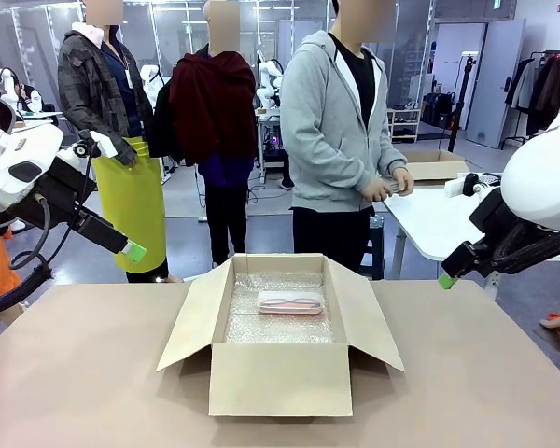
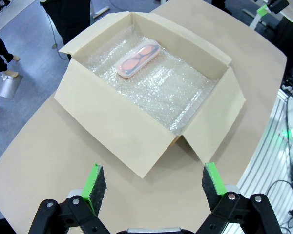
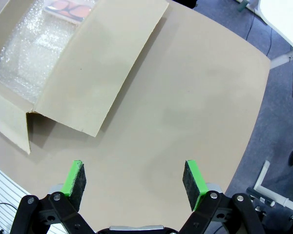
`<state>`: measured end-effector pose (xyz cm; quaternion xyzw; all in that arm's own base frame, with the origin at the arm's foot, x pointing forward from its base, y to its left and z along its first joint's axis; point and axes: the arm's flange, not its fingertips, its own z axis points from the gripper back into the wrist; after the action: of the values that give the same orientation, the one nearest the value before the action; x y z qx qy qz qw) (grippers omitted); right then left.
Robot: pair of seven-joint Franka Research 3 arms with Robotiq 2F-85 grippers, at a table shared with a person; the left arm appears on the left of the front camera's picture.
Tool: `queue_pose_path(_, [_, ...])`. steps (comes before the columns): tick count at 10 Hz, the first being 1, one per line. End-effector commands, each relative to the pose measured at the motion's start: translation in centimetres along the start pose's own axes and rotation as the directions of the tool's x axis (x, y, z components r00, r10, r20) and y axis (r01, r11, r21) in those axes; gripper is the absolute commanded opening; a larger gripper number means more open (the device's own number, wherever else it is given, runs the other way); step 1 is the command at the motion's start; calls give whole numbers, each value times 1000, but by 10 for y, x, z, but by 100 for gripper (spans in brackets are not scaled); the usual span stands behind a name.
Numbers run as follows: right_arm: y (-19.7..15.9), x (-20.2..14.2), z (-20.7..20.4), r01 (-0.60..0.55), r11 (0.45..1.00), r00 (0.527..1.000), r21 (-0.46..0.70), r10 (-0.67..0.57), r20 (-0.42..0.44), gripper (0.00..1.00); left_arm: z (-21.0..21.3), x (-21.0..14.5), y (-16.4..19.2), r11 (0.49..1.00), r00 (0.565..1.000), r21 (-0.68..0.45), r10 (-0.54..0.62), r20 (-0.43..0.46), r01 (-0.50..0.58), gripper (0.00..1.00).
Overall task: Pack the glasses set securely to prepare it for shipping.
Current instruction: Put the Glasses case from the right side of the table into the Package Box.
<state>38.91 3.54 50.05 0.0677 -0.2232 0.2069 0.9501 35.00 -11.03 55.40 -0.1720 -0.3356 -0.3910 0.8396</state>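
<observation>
The left fingers (image 2: 95,183) and right fingers (image 3: 75,178) both stand spread wide and empty above the counter (image 3: 185,97). The pale pink case (image 2: 138,58) lies well ahead of the left ones, loose on bubble wrap (image 2: 180,92) in the open cardboard box (image 2: 185,41). Sealed like this it would likely slide in transit, and the splayed flap (image 2: 112,126) between fingers and case could snag a low reach and shove the box.

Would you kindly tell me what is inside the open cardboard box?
The cardboard box is lined with bubble wrap; one pale pink case lies on it near the far wall. The box floor beneath the wrap is covered.
</observation>
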Motion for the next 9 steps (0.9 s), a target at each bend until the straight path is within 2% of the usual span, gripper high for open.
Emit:
queue_pose_path(1, [0, 2, 1, -4, 1000, 1000, 1, 4, -9, 100, 1, 0, 1, 1000, 1000, -9, 0, 16, 0, 100])
queue_pose_path(9, [0, 2, 1, -4, 1000, 1000, 1, 4, -9, 100, 1, 0, 1, 1000, 1000, -9, 0, 16, 0, 100])
